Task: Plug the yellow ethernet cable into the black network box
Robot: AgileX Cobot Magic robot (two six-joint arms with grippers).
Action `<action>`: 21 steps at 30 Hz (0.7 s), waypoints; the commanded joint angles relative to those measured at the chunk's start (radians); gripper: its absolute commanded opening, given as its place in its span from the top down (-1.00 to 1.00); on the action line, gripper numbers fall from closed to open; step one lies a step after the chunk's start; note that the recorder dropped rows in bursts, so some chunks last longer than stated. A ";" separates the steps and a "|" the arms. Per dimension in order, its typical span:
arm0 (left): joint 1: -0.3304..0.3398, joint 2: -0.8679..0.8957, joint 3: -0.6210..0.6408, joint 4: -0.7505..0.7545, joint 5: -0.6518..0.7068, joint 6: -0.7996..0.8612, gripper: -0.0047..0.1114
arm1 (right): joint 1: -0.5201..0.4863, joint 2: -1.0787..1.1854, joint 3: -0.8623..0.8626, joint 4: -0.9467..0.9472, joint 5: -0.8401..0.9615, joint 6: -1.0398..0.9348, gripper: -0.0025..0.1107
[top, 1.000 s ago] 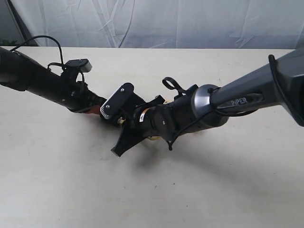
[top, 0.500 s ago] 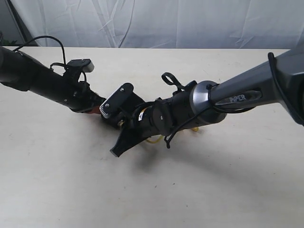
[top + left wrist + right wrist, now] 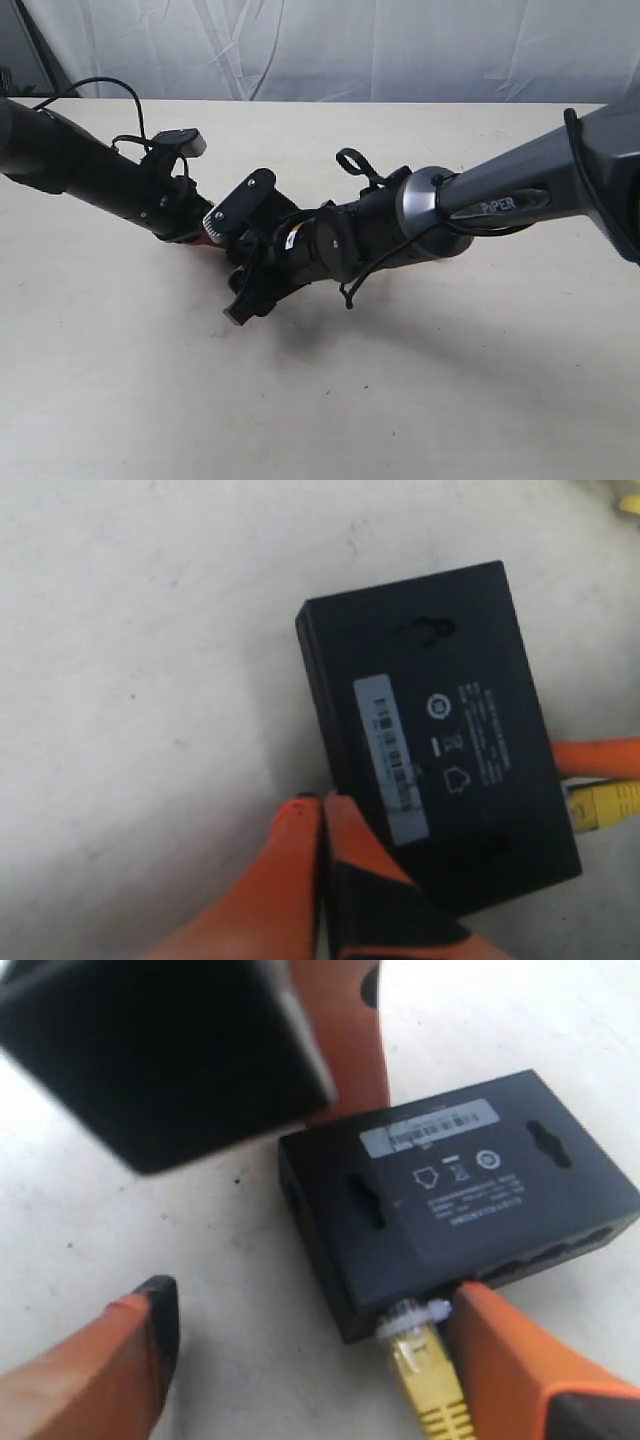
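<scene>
The yellow ethernet cable sits plugged into the black network box. The right tool stands apart around the plug and the left tool is together at the box's edge; I'd back straight out without snagging it

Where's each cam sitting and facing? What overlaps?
Exterior: off the arms, looks obliquely down on table; left arm and right arm meet mid-frame.
Left wrist: on left arm, looks down on box top; shut left gripper shows.
Right wrist: on right arm, faces box's port side; open right gripper straddles cable.
Shared: both wrist views show box and cable.
</scene>
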 commanded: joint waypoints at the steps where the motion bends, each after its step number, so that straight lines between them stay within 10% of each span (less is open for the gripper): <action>1: 0.023 -0.007 0.002 -0.013 0.080 0.000 0.92 | 0.003 -0.014 -0.015 0.011 -0.052 -0.007 -0.29; 21: 0.095 -0.074 0.002 0.036 0.058 -0.009 0.92 | -0.013 -0.066 -0.015 0.015 0.027 -0.007 -0.29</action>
